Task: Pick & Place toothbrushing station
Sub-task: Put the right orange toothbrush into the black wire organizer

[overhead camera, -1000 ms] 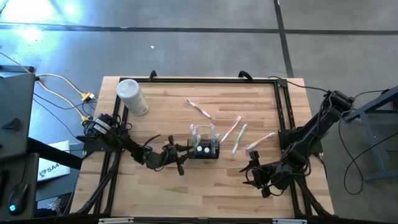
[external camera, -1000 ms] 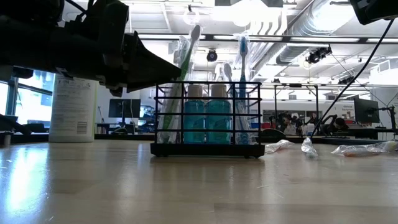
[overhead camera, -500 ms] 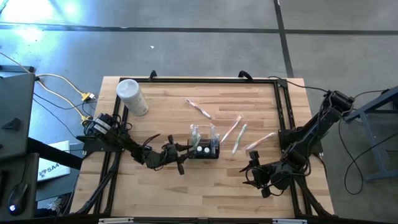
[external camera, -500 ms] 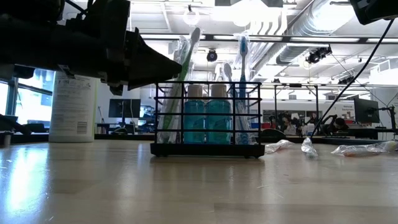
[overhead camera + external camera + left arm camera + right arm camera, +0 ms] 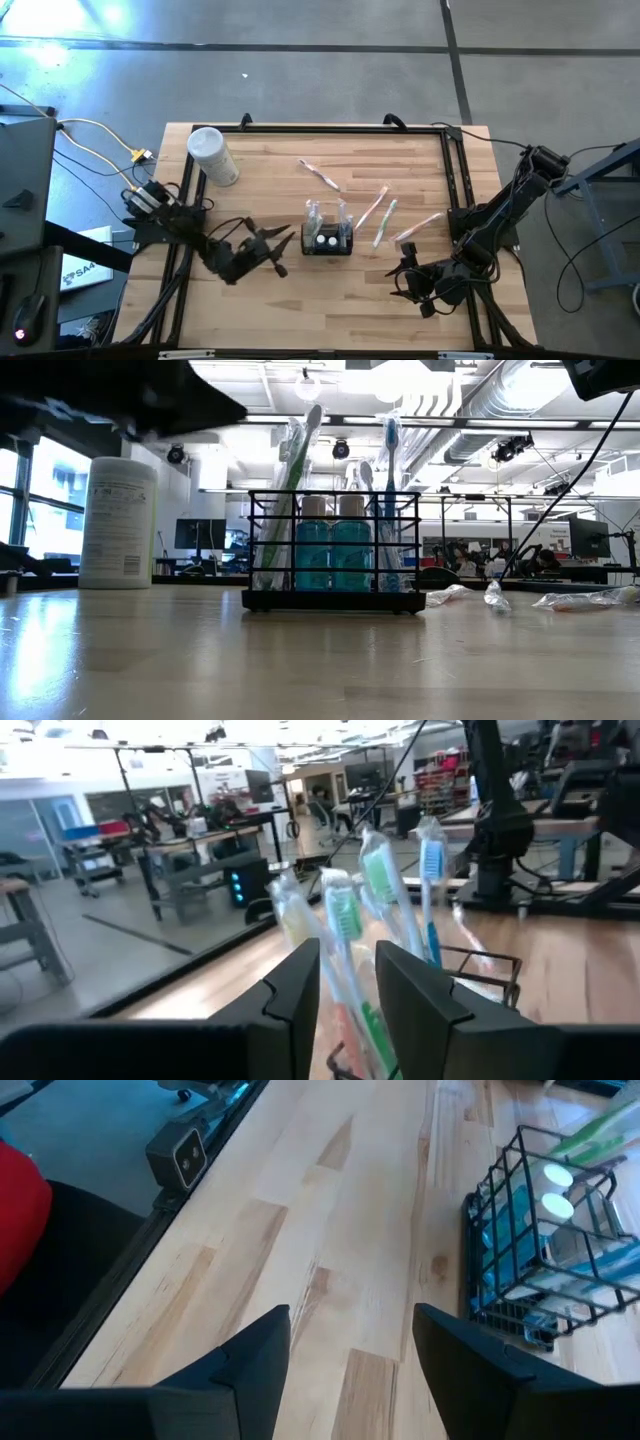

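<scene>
Across the frame, worktop (image 5: 270, 300): pale wood, carrying everything.
White canister (image 5: 212, 156): upper left of my worktop.
Toothbrushing station (image 5: 328, 240): centre, upright, toothbrushes and blue bottles inside.
My left tool (image 5: 281, 243): just left of the station, slightly parted, gripping nothing.
My right tool (image 5: 405, 266): lower right, spread open, gripping nothing.

Left gripper (image 5: 283, 243) raised, fingers (image 5: 300, 995) narrowly parted — right gripper (image 5: 404, 268) idle, fingers wide
</scene>
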